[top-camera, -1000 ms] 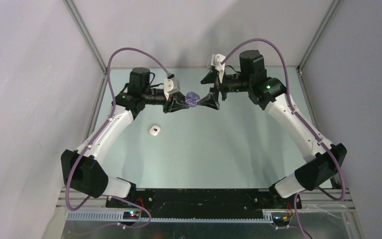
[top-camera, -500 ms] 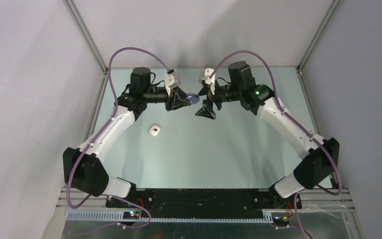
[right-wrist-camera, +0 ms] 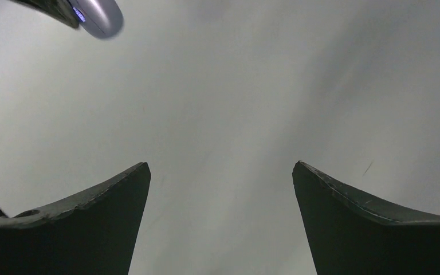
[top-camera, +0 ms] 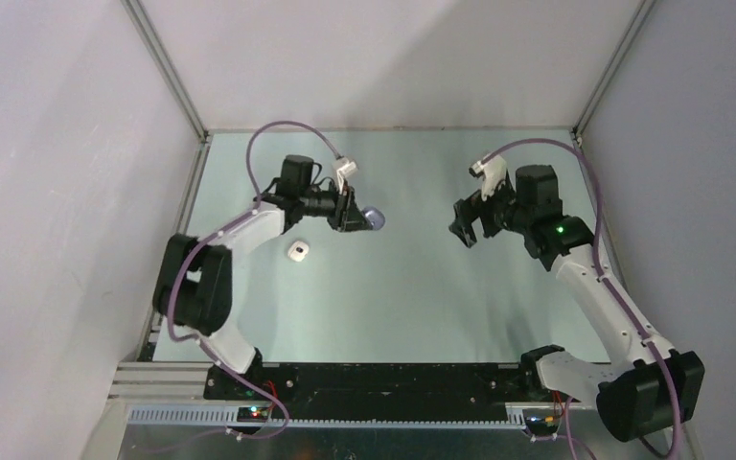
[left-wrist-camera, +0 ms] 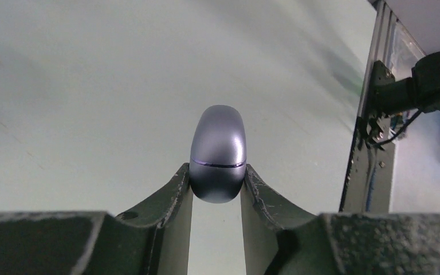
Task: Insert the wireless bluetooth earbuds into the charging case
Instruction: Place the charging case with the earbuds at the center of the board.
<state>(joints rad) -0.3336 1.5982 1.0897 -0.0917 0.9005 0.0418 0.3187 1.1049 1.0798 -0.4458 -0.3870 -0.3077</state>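
Pale green tabletop (top-camera: 412, 287) under purple charging case (left-wrist-camera: 217, 152), clamped between left jaws; right jaws wide apart.

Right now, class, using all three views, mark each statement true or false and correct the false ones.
1. The left gripper holds the purple case. True.
2. The purple case's lid stands open. False: it is closed, with only a thin seam line showing.
3. The right gripper is open with nothing between its fingers. True.
4. The white object is held in the right gripper. False: it lies on the table near the left arm, and nothing touches it.
5. The two grippers touch each other. False: they are well apart in the top view.
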